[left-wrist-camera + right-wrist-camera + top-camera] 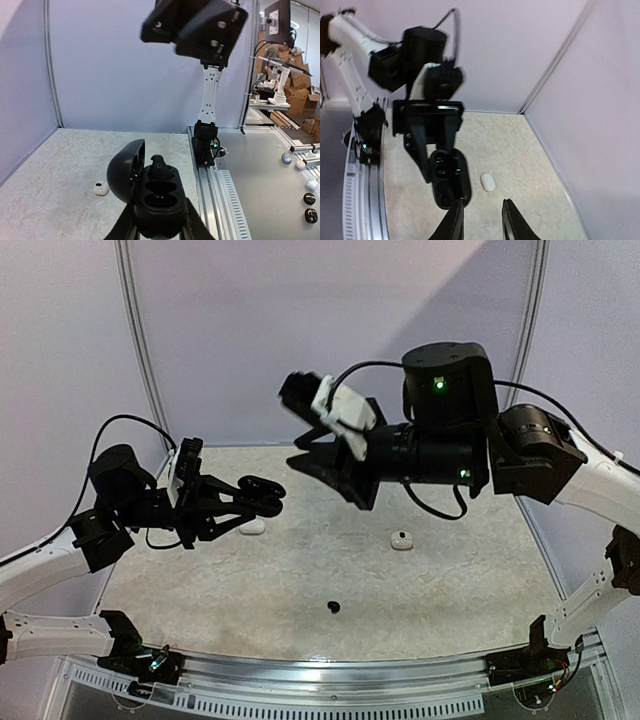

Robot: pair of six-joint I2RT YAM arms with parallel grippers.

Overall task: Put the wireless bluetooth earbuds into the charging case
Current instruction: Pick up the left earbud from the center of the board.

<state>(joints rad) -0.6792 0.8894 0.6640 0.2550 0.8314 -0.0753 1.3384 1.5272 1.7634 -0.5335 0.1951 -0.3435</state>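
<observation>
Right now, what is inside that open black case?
The charging case shows two dark hollows and a black lump at the far end; the hollows' depths are too dark to see.

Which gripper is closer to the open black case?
Left. The left gripper holds the black charging case by its base; the right gripper hangs apart from it, open.

arms [40,575]: white links [600,480], black joints [530,445], black cables [130,422] (green leds [438,385] lit)
</observation>
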